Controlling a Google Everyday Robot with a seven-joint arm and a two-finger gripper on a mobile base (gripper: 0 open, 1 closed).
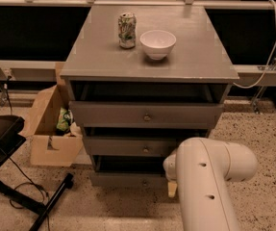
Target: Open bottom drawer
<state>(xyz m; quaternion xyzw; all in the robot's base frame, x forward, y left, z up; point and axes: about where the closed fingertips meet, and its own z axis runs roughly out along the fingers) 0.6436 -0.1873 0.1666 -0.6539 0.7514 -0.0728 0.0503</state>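
Note:
The grey cabinet (149,57) has three drawers. The bottom drawer (123,179) is the lowest, with a small round knob (144,182) at its middle. Its front stands a little out from the frame, with a dark gap above it. My white arm (207,177) comes in from the bottom right and covers the drawer's right end. My gripper (172,188) is mostly hidden behind the arm. Only a pale tip shows, just right of the knob and at the drawer front.
The top drawer (146,114) and the middle drawer (128,147) also stand slightly out. A can (127,30) and a white bowl (157,43) are on the cabinet top. An open cardboard box (51,129) is on the floor at the left, with a black stand (12,177) in front of it.

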